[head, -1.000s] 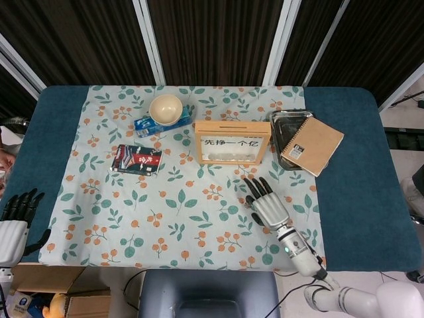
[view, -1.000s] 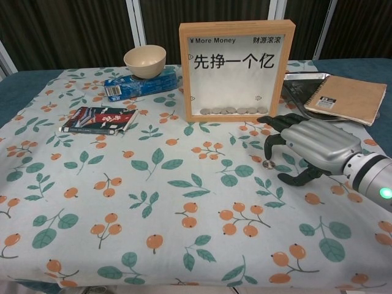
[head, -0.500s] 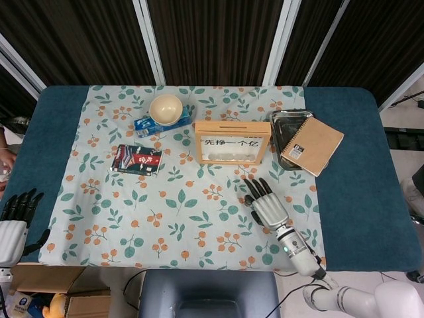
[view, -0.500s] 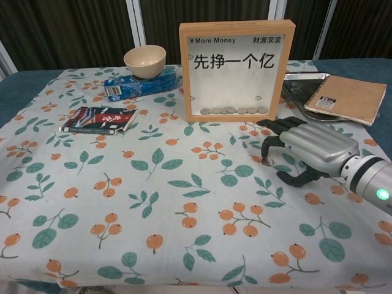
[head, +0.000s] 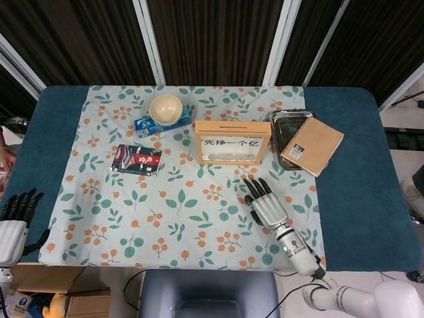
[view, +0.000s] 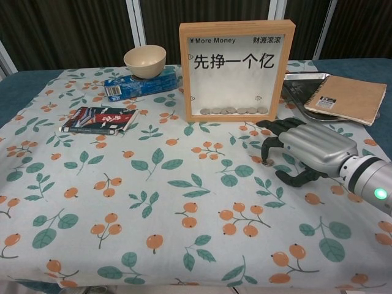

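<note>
The right hand [view: 309, 150] lies palm down on the flowered cloth [view: 153, 202], just in front of the wooden coin frame [view: 236, 70] and a little toward its right corner. Its fingers [view: 277, 125] are spread and arched, the tips bearing down on the cloth; one fingertip stands on or right beside a small coin [view: 267, 163], which lies flat in front of the frame. The hand holds nothing that I can see: it is open, and whether it truly touches the coin the chest view leaves just short of certain. The arched pose looks suited to pressing or dragging a thin flat thing that cannot be pinched straight off cloth.

The coin is round, so it has no long axis to speak of; it lies face up. The frame stands upright with its glass front turned to the robot, its long side running left to right across the tabletop [head: 358, 199], and a row of coins rests along its bottom inside. In the head view a slot shows in its top edge, which is likely why it stands on edge.

Right of the frame a brown spiral notebook [view: 346, 98] lies tilted across a metal tray [head: 286, 122]. Left of the frame sit a cream bowl [view: 145, 60], a blue packet [view: 139, 84] under it, and further front-left a dark red-and-blue packet [view: 99, 119] lying flat.

The left hand [head: 14, 218] hangs far left of the frame, above the tabletop's front-left corner, fingers apart and holding nothing.
</note>
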Tool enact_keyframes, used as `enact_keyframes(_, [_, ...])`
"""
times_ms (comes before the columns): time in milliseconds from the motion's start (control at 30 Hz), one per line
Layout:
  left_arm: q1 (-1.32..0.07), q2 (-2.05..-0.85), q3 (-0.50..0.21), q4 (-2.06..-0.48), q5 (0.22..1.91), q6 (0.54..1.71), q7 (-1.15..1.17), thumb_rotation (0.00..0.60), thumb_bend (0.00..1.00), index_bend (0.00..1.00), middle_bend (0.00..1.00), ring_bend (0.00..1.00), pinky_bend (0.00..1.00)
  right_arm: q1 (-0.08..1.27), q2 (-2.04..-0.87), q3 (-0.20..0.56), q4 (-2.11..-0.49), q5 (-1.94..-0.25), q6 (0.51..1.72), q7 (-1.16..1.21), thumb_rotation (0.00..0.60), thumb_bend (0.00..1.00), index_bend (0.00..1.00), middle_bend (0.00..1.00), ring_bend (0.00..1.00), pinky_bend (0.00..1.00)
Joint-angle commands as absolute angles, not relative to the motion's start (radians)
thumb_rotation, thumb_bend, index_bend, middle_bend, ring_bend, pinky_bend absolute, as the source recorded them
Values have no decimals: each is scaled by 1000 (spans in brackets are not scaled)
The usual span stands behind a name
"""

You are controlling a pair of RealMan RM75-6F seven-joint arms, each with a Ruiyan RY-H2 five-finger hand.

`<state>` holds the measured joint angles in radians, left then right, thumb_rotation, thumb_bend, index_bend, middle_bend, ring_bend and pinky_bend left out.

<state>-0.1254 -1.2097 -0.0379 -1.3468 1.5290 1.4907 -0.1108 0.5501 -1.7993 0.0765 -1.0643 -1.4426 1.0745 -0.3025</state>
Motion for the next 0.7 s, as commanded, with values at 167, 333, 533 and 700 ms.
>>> enact_keyframes(167, [-124, -1210, -37, -1343, 1528, 1491, -113, 600, 321, 0, 0, 0, 0, 554, -1804, 81, -1060, -1435, 1066, -300, 600, 475, 511, 47, 0, 0])
enact_keyframes(333, [-124, -1211, -38, -1340, 1526, 1490, -115, 600, 322, 0, 0, 0, 0, 559, -1809, 86, -1054, -1428, 1060, -297, 600, 479, 529, 53, 0, 0])
enact_keyframes(533, [-125, -1213, -38, -1336, 1524, 1486, -115, 599, 322, 0, 0, 0, 0, 564, -1815, 91, -1044, -1426, 1061, -294, 600, 498, 553, 62, 0, 0])
enact_keyframes(700, [-126, -1216, -38, -1333, 1522, 1483, -115, 600, 322, 0, 0, 0, 0, 567, -1821, 92, -1035, -1428, 1065, -287, 600, 513, 579, 75, 0, 0])
